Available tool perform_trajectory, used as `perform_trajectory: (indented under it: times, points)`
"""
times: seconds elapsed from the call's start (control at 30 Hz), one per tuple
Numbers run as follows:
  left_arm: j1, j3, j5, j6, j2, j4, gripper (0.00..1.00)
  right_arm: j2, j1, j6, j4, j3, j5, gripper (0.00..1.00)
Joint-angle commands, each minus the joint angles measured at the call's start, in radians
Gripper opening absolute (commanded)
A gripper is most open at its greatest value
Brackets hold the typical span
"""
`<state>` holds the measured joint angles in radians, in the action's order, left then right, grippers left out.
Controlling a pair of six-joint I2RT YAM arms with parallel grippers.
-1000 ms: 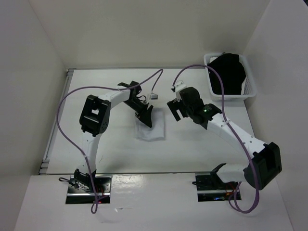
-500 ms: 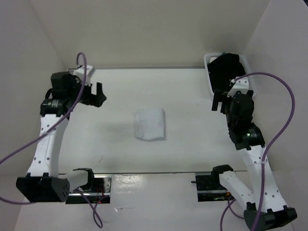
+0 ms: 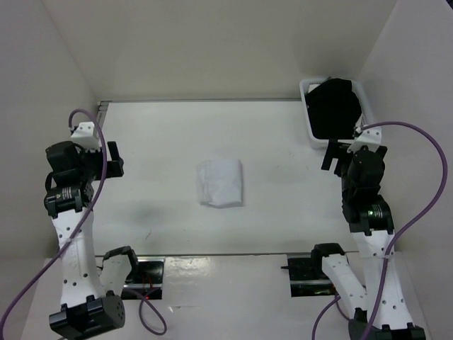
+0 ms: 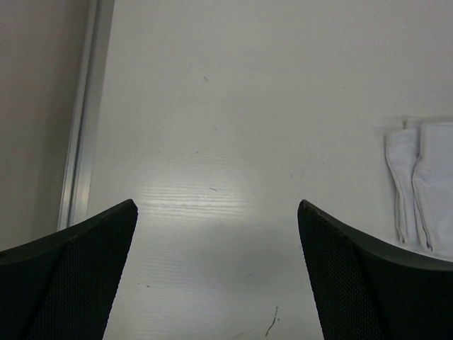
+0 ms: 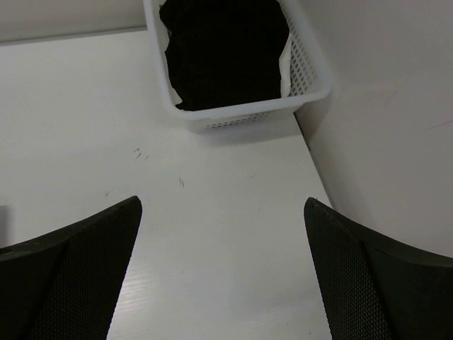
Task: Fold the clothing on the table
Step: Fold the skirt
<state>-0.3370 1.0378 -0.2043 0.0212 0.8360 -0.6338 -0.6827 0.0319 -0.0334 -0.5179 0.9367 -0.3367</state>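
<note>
Your clothing (image 3: 220,183) lies near the middle of the bench (image 3: 297,212) as a small squarish packet, with layered edges showing in the left wrist view, well apart from both arms. The left claw (image 4: 216,207) hangs over bare bench near the rail (image 4: 81,120), fingers spread wide and holding nothing. The right claw (image 5: 223,204) is likewise spread and empty, near the basket (image 5: 233,117) with the black garment (image 5: 223,49). Expect the fabric to be thin, light and limp: it will likely sag, slide on the smooth bench and let its creases spring open. The fold looks about done. If you want another, pinch through all layers at a corner, low against the bench, and lift gently so the stack holds together.
</note>
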Motion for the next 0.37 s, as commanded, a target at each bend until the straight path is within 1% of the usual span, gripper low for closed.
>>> perform_trajectory:
  times: [0.0, 0.17, 0.33]
  points:
    - [-0.013, 0.008, -0.023, -0.006, 0.025, 0.016, 1.0, 0.031, -0.006, 0.015, 0.01, -0.009, -0.012, 1.0]
    - [-0.013, 0.008, -0.032, 0.003, 0.015, 0.016, 1.0, 0.06, -0.006, 0.015, 0.021, -0.018, 0.01, 1.0]
    - [-0.013, 0.008, -0.041, 0.003, 0.015, 0.016, 1.0, -0.024, -0.006, 0.015, 0.01, -0.007, -0.001, 1.0]
